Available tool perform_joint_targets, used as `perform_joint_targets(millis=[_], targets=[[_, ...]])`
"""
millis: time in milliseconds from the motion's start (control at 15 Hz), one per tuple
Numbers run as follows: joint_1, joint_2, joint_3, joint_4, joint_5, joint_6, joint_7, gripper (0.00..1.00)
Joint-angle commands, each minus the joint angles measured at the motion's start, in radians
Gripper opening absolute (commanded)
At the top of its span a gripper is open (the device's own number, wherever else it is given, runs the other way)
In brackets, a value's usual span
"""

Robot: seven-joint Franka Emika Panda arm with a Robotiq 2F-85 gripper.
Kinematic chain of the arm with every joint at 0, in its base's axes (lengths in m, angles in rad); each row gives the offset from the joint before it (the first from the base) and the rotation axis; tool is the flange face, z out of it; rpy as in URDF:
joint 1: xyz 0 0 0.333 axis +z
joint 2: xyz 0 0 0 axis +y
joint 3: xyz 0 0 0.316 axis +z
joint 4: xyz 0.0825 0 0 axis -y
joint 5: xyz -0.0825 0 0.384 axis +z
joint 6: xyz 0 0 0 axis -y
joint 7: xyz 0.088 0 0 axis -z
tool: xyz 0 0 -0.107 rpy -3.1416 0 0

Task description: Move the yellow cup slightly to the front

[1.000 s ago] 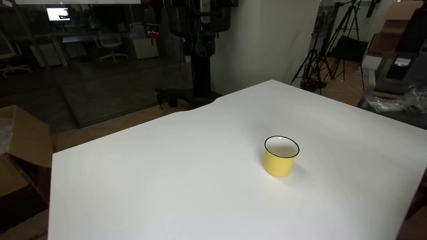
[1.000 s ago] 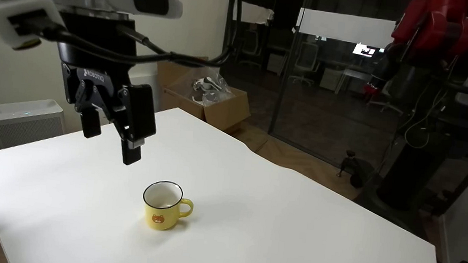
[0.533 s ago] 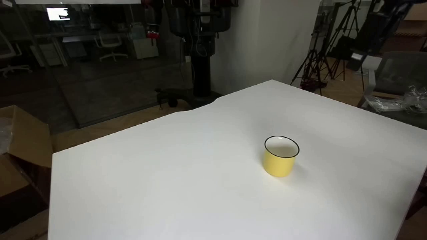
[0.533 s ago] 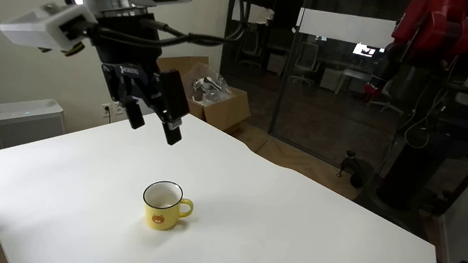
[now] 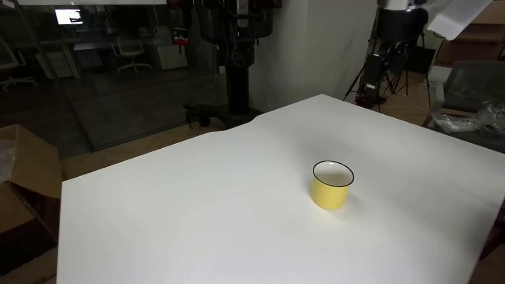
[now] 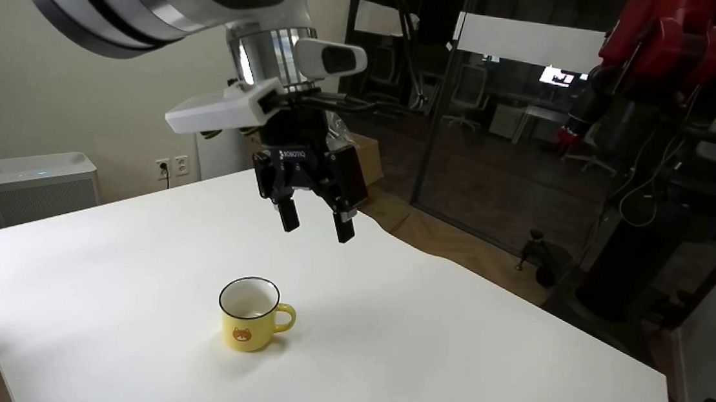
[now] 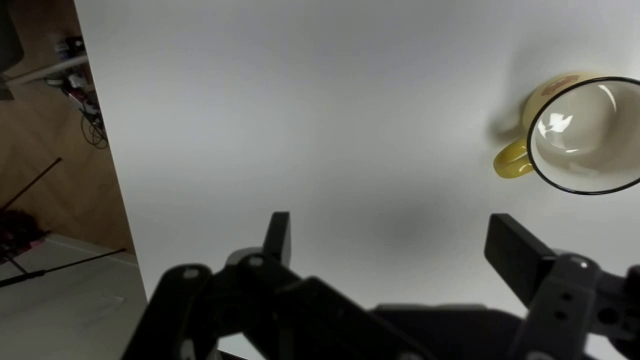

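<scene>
My end effector [image 6: 317, 226] hangs over the white worktop [image 6: 480, 361], fingers [image 6: 344, 228] spread wide with nothing held, as a black-rimmed yellow mug [image 6: 247, 326] stands upright below, apart from them. The wrist view crops it at the right edge, handle [image 7: 511, 162] turned left.

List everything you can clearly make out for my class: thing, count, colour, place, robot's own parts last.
Table: one, white, foreground
Yellow cup: one, yellow with dark rim, upright on the table
Cardboard boxes: at least one, brown, beside the table
Slatted unit: one, white, by the wall
Wall sockets: two, white, on the wall
Chairs: three or more, grey or pale, background
Tripods: count unclear, black, background
Lit screen: at least one, white, background
Standing machine: one, red and black, beyond the table
Arm: one, white and silver, above the table
Claw: one, black, open above the table
</scene>
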Motion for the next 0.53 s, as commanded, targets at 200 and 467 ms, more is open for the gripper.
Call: perform_joint_targets(millis=[200, 467], targets=[[0.08, 0.038, -0.075, 0.009, -0.02, 0.093, -0.081, 1.0], [0.129, 0.118, -0.098, 0.011, 0.054, 0.269, -0.319, 1.0]])
